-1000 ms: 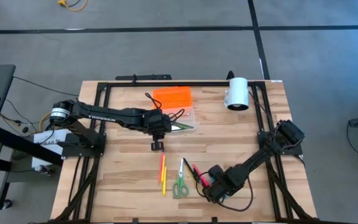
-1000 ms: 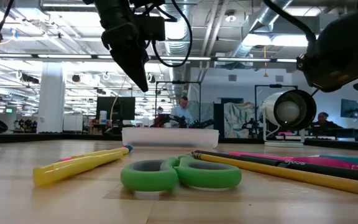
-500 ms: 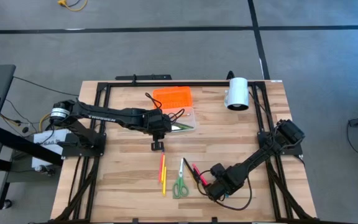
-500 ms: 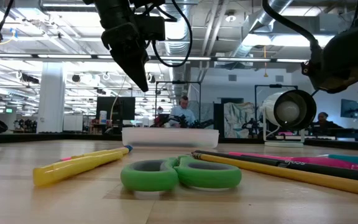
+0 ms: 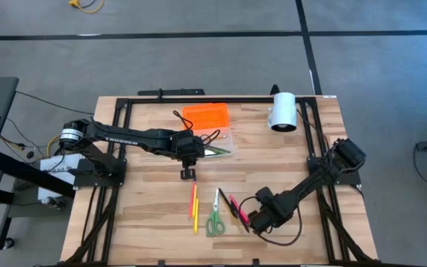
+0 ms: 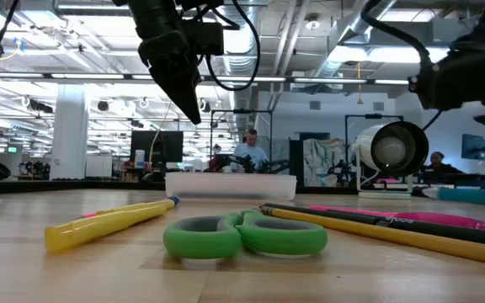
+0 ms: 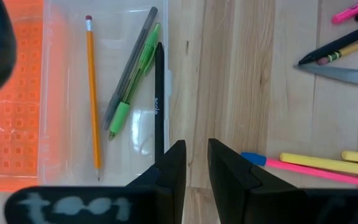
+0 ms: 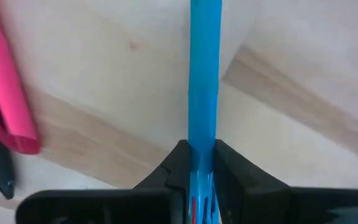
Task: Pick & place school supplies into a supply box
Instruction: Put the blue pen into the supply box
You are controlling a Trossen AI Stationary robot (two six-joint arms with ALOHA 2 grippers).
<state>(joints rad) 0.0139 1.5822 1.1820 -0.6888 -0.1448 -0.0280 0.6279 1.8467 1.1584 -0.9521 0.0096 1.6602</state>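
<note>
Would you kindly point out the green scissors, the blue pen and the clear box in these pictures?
green scissors (image 6: 244, 236), low view, on the handle loops.
blue pen (image 8: 204, 81), right wrist view, on its barrel.
clear box (image 7: 61, 93), left wrist view, on its bare floor.

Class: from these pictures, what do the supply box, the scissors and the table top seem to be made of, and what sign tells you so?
Supply box: clear glossy plastic tray, since the wood shows through it; its lid is opaque orange, probably plastic.
Scissors: smooth matte green handles, likely plastic; the blades look like grey metal.
Table top: pale wood with visible grain and plank seams.
</note>
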